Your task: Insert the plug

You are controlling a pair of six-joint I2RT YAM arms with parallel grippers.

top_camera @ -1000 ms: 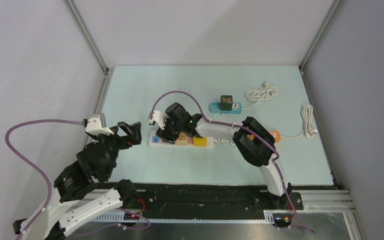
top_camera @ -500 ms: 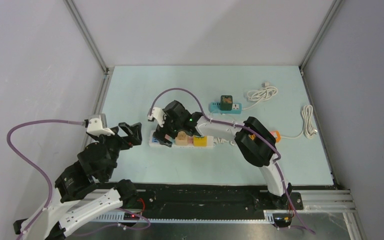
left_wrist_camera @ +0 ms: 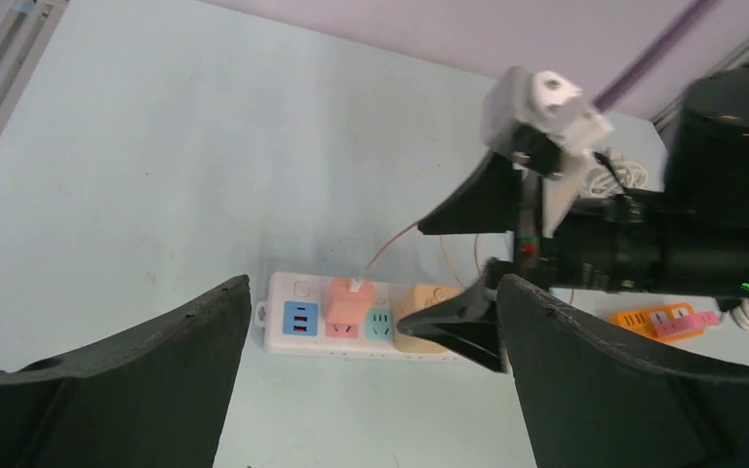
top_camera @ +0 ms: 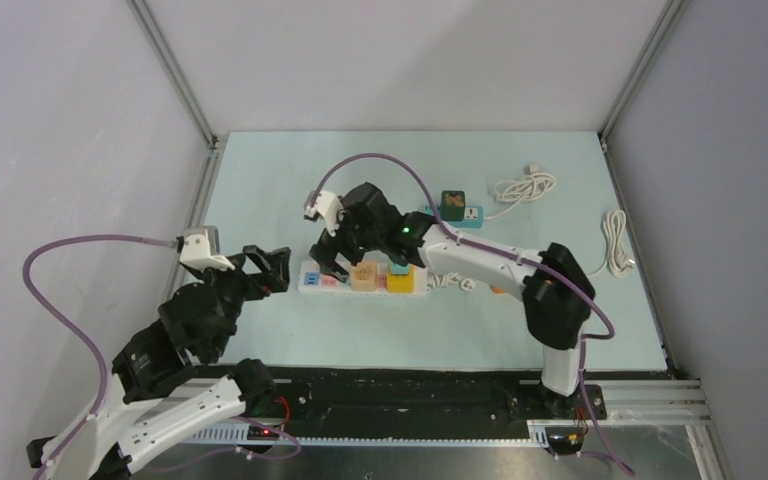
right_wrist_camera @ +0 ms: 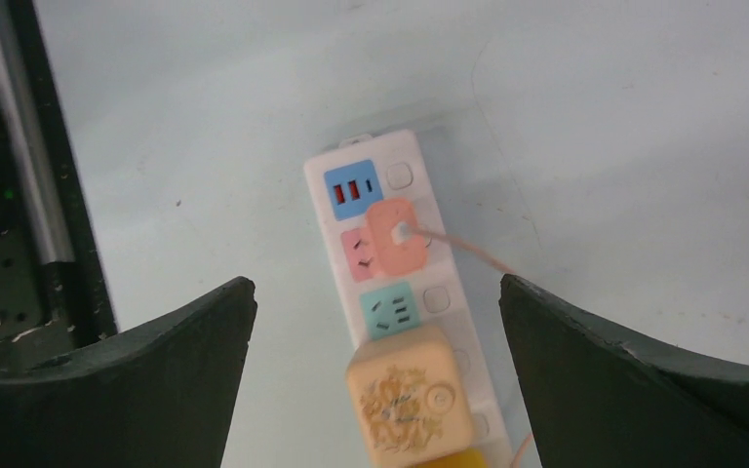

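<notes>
Plug [right_wrist_camera: 394, 237], one, pink, on white strip [right_wrist_camera: 400, 175]

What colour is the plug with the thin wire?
The plug is salmon pink; the right wrist view shows it best.

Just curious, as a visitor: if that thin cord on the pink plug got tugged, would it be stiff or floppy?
Probably floppy: the cord is very thin and arcs loosely away from the pink plug. Likely light too, so it should trail rather than resist. A hard tug might shift the white power strip.
</notes>
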